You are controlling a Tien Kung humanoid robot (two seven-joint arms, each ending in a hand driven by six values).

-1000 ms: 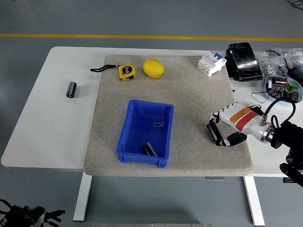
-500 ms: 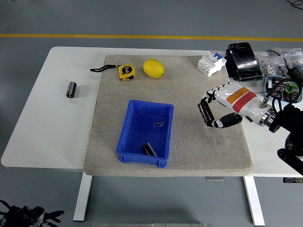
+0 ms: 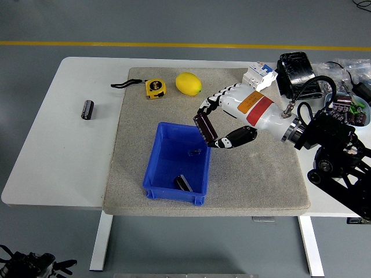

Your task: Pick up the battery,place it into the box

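My right hand (image 3: 215, 124) is shut on a dark cylindrical battery (image 3: 206, 128) and holds it in the air over the right rim of the blue box (image 3: 155, 168). The box stands on the grey mat and has one dark battery (image 3: 183, 183) near its front wall and a small dark piece (image 3: 195, 153) in the middle. Another battery (image 3: 87, 109) lies on the white table at the far left. My left arm shows at the bottom left edge of the view.
On the mat's far edge are a yellow tape measure (image 3: 154, 88) and a lemon (image 3: 188, 83). A white circuit breaker (image 3: 258, 76), a black wrapped block (image 3: 297, 75) and a bowl of small parts (image 3: 344, 106) stand at the back right.
My right hand has risen from the mat's right side and swung left with the battery, from beside the box to over its right rim.
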